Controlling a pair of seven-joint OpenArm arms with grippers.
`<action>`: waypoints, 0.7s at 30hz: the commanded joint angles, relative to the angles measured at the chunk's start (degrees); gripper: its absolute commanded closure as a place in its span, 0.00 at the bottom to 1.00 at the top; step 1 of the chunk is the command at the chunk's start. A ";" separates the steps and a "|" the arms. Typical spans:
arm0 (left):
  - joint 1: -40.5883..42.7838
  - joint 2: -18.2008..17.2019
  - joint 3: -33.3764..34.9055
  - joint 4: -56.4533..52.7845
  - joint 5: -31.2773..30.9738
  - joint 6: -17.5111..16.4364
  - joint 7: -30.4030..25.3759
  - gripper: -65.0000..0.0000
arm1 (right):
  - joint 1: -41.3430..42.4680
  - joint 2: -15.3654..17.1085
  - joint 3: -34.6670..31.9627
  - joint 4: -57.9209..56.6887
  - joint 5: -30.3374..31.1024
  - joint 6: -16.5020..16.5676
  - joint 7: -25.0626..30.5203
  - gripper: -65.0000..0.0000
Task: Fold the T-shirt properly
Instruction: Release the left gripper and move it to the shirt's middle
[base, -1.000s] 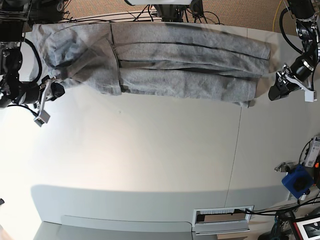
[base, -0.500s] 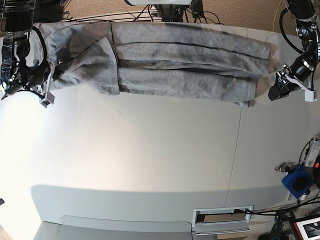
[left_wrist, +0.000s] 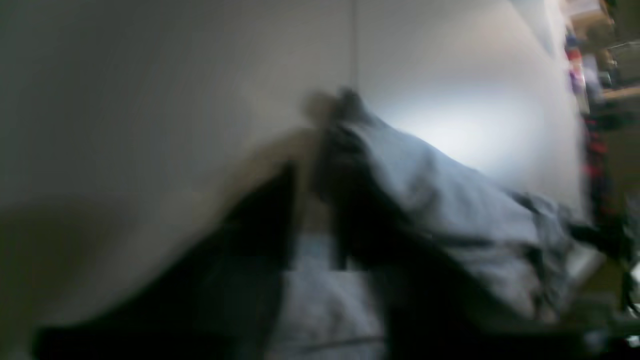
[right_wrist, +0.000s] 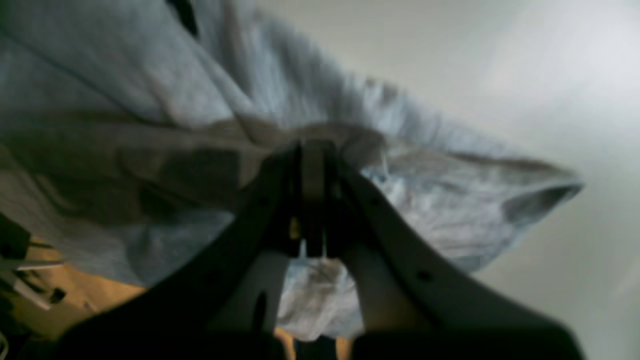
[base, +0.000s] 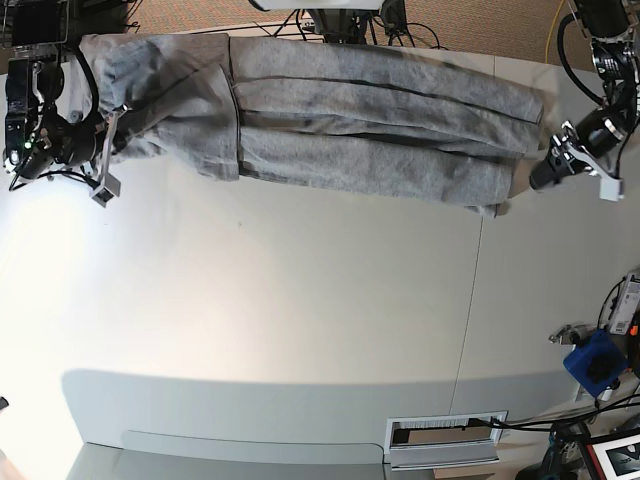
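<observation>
Between both arms lies the T-shirt (base: 340, 125); right fingers (right_wrist: 312, 165) clamp its edge, left fingers (left_wrist: 330, 130) are empty beside the cloth.

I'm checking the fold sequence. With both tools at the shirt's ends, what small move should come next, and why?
Probably move the left tool onto the cloth to grasp it. The right tool is shut on a pinch of the T-shirt, and the left tool sits at the opposite end, apparently not yet holding fabric, though its wrist view is blurred. The shirt lies stretched along the table.
</observation>
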 joint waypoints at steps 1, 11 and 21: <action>-0.42 -1.27 0.61 0.90 -1.75 -0.43 0.52 1.00 | 0.52 1.25 0.50 0.79 0.07 0.06 0.09 1.00; -4.31 2.62 22.36 1.31 -0.26 -0.43 0.68 1.00 | 0.50 1.22 0.50 0.76 -1.14 -0.37 0.09 1.00; -7.08 11.41 31.19 18.49 23.32 -0.43 -3.41 1.00 | 0.46 1.09 0.50 0.76 -1.11 -0.81 0.09 1.00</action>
